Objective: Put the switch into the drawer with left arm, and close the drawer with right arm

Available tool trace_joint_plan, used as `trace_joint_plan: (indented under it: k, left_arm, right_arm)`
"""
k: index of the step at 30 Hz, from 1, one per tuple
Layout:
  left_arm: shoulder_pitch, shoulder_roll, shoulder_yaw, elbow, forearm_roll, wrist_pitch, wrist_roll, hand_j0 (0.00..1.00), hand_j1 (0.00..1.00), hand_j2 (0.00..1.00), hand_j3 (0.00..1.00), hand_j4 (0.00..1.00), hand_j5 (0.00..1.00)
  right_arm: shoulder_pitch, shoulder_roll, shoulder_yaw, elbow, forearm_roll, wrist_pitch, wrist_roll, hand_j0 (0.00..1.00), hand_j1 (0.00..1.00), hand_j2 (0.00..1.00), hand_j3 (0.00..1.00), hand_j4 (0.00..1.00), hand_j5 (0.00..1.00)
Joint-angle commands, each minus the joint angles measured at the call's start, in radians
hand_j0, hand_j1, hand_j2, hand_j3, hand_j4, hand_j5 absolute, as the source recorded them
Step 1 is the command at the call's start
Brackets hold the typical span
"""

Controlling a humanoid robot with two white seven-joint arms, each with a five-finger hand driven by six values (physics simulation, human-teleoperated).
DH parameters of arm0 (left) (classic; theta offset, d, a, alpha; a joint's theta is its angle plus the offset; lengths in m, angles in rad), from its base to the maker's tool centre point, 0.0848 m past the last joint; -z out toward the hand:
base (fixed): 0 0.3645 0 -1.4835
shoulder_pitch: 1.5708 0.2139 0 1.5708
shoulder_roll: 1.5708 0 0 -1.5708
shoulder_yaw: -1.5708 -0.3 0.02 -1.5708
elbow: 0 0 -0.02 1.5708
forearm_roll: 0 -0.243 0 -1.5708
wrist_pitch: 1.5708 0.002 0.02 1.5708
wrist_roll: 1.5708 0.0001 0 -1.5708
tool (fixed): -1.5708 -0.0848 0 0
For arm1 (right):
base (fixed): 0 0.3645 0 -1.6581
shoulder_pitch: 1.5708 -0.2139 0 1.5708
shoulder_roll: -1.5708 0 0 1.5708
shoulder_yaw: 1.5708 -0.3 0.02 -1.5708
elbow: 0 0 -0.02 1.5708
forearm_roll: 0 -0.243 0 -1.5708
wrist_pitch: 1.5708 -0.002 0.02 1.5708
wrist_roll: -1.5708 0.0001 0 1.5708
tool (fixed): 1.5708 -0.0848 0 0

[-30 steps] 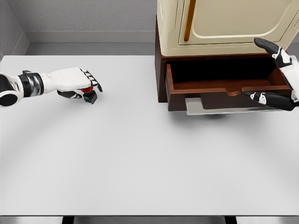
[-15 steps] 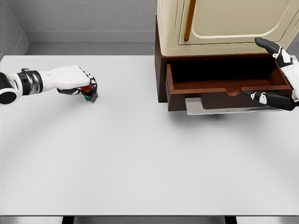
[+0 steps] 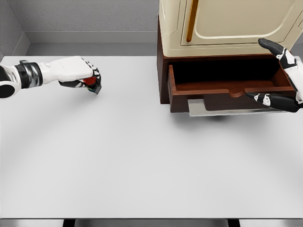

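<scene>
My left hand (image 3: pixel 78 72) is clenched around the switch (image 3: pixel 92 84), a small dark block with a red top that shows just under my curled fingers (image 3: pixel 96 74). It sits at the far left of the bench (image 3: pixel 142 161), and I judge it lifted clear of the surface, though the shadow is too faint to be sure. I hold it from above so that I can carry it right and drop it in from overhead.

The drawer (image 3: pixel 227 87) stands pulled out toward me at the far right, well apart from the switch, its dark wooden inside bare where I can see it. It belongs to a brown base under a cream cabinet (image 3: pixel 227 23).

My right hand (image 3: pixel 279 75) waits at the drawer's right end, fingers spread and grasping nothing, thumb low beside the front panel. I judge it is parked there so the push to close can follow at once.

The bench is plain white and matte; behind it runs a grey wall (image 3: pixel 85 16).
</scene>
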Motion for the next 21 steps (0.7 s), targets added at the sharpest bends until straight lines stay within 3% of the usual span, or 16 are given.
trace_joint_plan:
  k: [1, 21]
  left_arm:
    - [0.0, 0.001, 0.003, -0.021, 0.014, 0.002, 0.001, 0.5, 0.5, 0.5, 0.5, 0.5, 0.5]
    - [-0.055, -0.001, 0.006, -0.254, 0.055, 0.002, 0.001, 0.5, 0.5, 0.5, 0.5, 0.5, 0.5]
  right_arm:
    - [0.0, -0.001, -0.002, -0.001, -0.005, 0.0, -0.002, 1.0, 1.0, 1.0, 1.0, 1.0, 1.0]
    - [0.003, -0.003, -0.005, -0.001, -0.007, 0.0, -0.002, 1.0, 1.0, 1.0, 1.0, 1.0, 1.0]
